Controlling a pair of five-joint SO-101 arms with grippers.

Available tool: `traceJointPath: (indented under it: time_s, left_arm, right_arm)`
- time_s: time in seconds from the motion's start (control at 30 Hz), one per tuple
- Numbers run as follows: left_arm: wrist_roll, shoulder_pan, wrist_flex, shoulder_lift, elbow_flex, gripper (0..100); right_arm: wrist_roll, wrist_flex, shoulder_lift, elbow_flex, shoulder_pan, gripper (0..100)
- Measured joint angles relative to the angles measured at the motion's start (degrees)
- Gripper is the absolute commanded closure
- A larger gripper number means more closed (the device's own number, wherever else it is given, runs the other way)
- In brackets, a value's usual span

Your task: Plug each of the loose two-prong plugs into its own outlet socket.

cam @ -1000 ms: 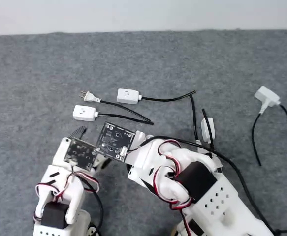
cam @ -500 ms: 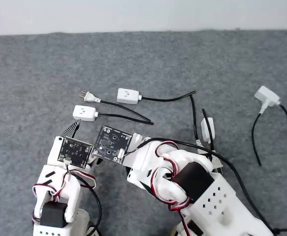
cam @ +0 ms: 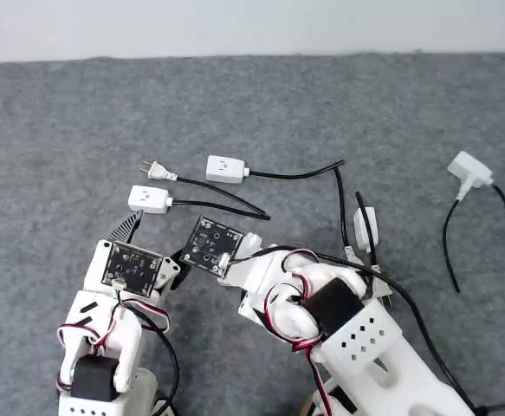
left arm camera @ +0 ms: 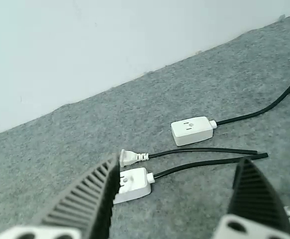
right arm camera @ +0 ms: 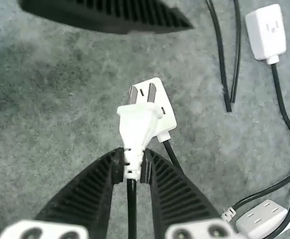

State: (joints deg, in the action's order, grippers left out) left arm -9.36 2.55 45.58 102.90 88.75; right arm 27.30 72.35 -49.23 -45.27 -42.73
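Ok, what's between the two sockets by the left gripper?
The black cord of the loose plug runs between the near socket and the far socket, as the left wrist view shows.

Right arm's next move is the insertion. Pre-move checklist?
1. Right hand grips the held plug: ok, shut on its neck.
2. Prongs bare, pointing away from the hand: ok.
3. Prongs lined up with the near socket slots: cannot tell, the plug covers them.
4. Left hand free to help: ok, open, holding nothing.
5. Other plug plugged in: not ok, lying loose.
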Motion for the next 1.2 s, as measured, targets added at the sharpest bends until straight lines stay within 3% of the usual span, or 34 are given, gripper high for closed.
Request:
traceJointPath:
  time_s: [0.2, 0.43, 0.77, 1.2]
  left_arm:
    - [0.2, 0.2, 0.0, 0.0, 0.0, 65]
    - [0.3, 7.0, 1.8, 0.1, -0.1, 65]
    - [0.5, 10.5, 2.8, 0.1, -0.1, 65]
    - [0.4, 11.0, 2.8, 0.1, 0.5, 65]
  right_arm:
    - [0.0, -1.8, 0.0, 0.0, 0.0, 98.9]
    - [0.1, -1.9, 0.1, 3.4, 0.3, 98.8]
    - [-0.2, 2.4, 0.1, 9.3, 0.4, 98.8]
    - [-1.2, 3.2, 0.1, 9.3, -1.1, 98.8]
